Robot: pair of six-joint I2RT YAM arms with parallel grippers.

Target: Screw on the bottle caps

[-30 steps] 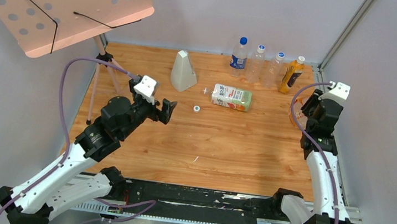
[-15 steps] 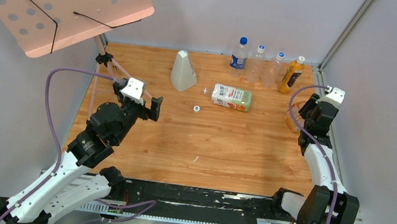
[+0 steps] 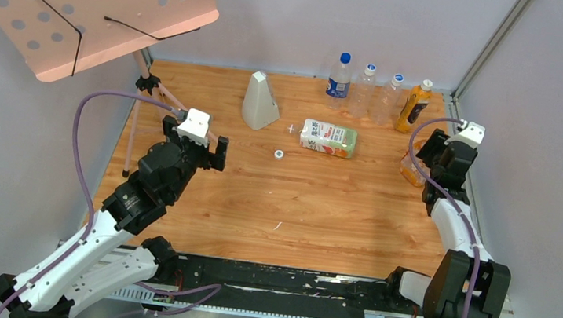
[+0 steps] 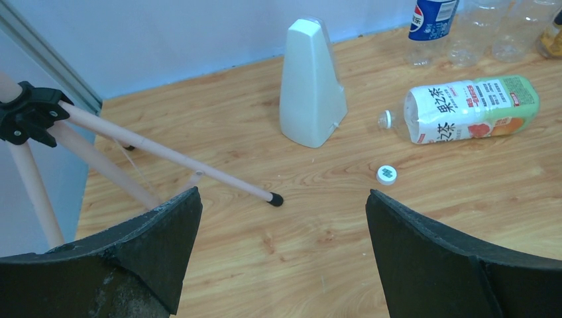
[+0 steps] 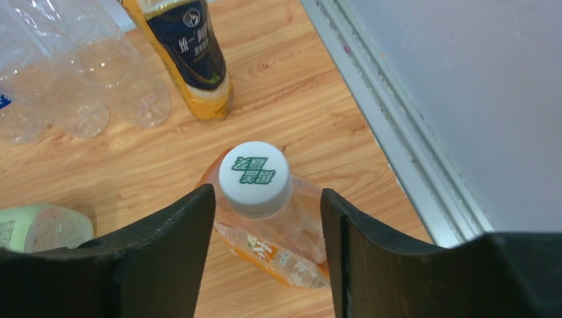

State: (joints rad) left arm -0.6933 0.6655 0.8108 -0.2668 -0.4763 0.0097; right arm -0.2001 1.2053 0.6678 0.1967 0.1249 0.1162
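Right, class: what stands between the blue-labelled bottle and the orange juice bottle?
The left clear bottle and the right clear bottle stand between the blue-labelled bottle and the orange juice bottle, in the top view.

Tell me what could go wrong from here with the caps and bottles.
1. The right gripper has its jaws either side of the white cap on the small orange-labelled bottle, with gaps showing. Nothing steadies that bottle, so a finger catching it could tip it.
2. The larger bottle lies on its side, uncapped, and may roll if nudged.
3. The loose cap lies flat on the table, so the wide-open left gripper could slip off it.
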